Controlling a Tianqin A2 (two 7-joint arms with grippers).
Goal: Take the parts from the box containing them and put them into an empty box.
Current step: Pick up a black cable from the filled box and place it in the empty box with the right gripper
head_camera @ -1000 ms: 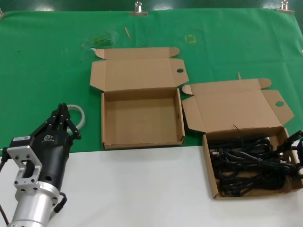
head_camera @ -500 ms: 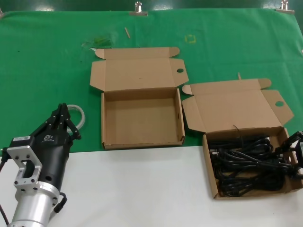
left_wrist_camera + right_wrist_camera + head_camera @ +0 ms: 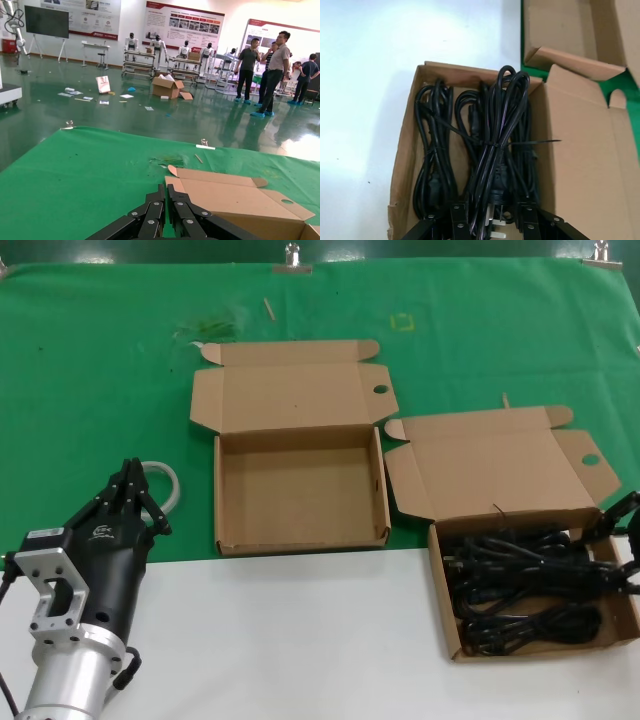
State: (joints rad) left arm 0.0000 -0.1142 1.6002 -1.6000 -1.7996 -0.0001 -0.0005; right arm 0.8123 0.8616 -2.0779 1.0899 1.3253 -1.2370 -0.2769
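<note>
Green cloth covers the far half of the counter (image 3: 90, 360) and bare white the near half, with two open cardboard boxes side by side across the seam. On the robot's right, the full box (image 3: 441, 590) holds a tangle of black cords (image 3: 530, 590); the empty box (image 3: 300, 490) sits just left of it, floor bare. Right claw (image 3: 487, 222) is at the outer edge of the full box with its fingers pinched on the plug end of one cord bundle (image 3: 495, 145), which looks raised above the rest. Left claw (image 3: 128, 490) rests at the near left with fingers drawn together on nothing, a whitish tube ring (image 3: 165, 485) just right of them, partly behind. To do this lift well, I'd say the right arm should rise straight until the loop's far end clears the box wall, since the bundle's tie could snag its neighbours, then carry it left and lower it flat into the empty tray. Only the right wrist view shows the grip and the tie round the bundle; the head view catches just the claw's edge but shows both boxes together. Left wrist view looks out over the cloth to the empty box's lid and a hall with people standing.
</note>
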